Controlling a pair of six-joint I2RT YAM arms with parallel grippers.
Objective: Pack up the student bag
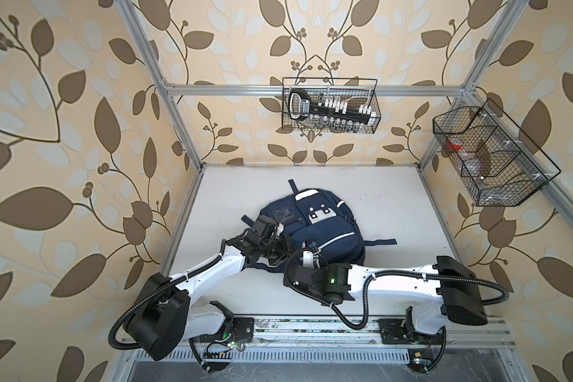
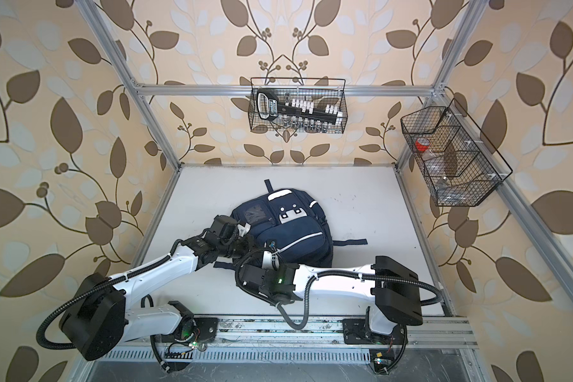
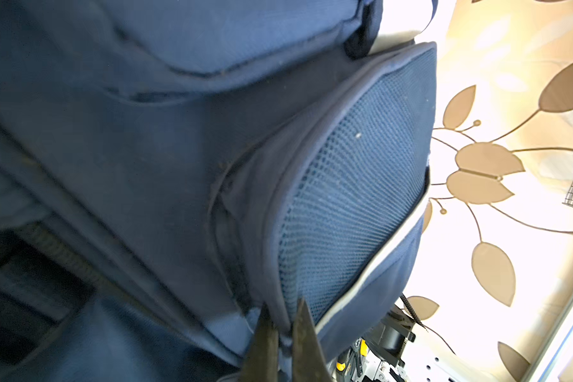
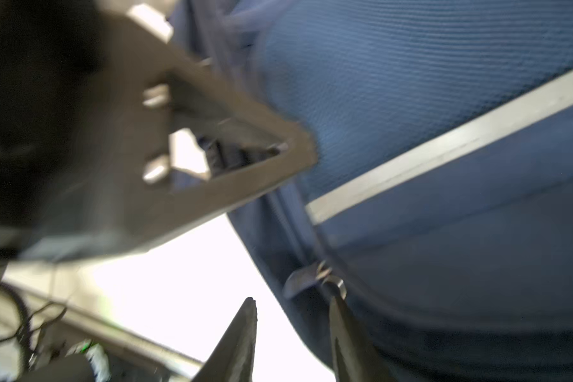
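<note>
Your student bag (image 1: 315, 228) lies flat on the white table (image 1: 394, 198), a little below the centre of both top views. Its front faces up and its carry loop points toward the top of the frame. One strap (image 1: 381, 242) trails out to the right across the table. The white patch (image 1: 321, 213) with dark holes sits near the bag's upper middle. A white stripe (image 1: 343, 238) curves over the lower front pocket.

Both of your arms meet at the bag's lower-left edge. The left gripper (image 3: 282, 307) is pinched tight. In the left wrist view its two dark fingertips are clamped on the navy trim at the corner of the mesh-faced lower front pocket (image 3: 344, 205), with fabric squeezed between them.

The right gripper (image 4: 293, 301) sits just beside it, jaws moderately apart and holding nothing. A small metal zipper pull (image 4: 306, 279) hangs just past the tips, close to one finger. The view is too blurred for you to tell whether they touch. The same view shows the left gripper's grey finger lying against the blue fabric near the stripe.

In the upper middle of the top views, the back wire basket (image 1: 329, 106) holds a socket set (image 1: 341, 110). The side wire basket (image 1: 490, 155) hangs at the upper right, with a red item (image 2: 422, 144) inside.
</note>
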